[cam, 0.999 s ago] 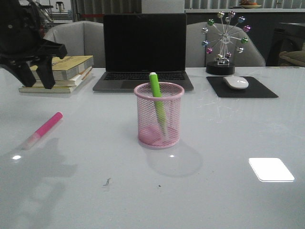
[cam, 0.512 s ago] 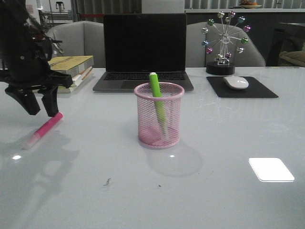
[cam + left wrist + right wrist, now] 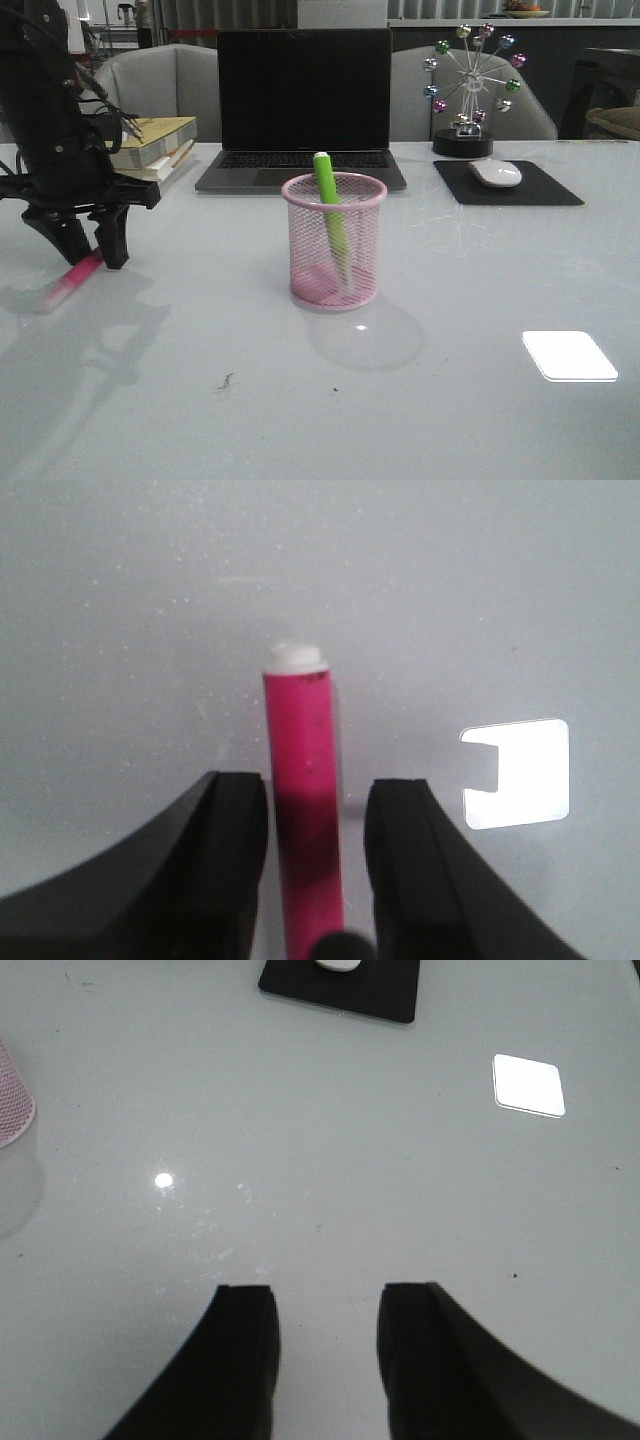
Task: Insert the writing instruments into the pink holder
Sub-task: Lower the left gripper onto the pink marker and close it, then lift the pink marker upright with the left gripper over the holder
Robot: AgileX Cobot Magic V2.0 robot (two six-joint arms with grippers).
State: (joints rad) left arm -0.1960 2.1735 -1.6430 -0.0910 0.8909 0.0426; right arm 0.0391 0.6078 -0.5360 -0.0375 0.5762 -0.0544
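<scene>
The pink holder [image 3: 334, 262] stands mid-table with the lime green marker [image 3: 328, 205] leaning inside it, its tip above the rim. The pink marker [image 3: 70, 282] lies flat on the table at the left, pale cap toward the front. My left gripper [image 3: 92, 258] is down over it, open, one finger on each side of the barrel. In the left wrist view the pink marker [image 3: 300, 740] runs between the fingers of my left gripper [image 3: 318, 792], with a small gap on one side. My right gripper [image 3: 325, 1305] is open and empty above bare table, with an edge of the holder [image 3: 12, 1110] off to one side.
An open laptop [image 3: 303, 100] sits behind the holder. A stack of books [image 3: 150, 150] lies at the back left, just behind my left arm. A mouse [image 3: 495, 173] on a black pad [image 3: 545, 190] and a ferris-wheel ornament [image 3: 470, 90] stand at the back right.
My left gripper has come down from near the books onto the pink marker and now straddles it. The marker, holder and green marker have not moved.
</scene>
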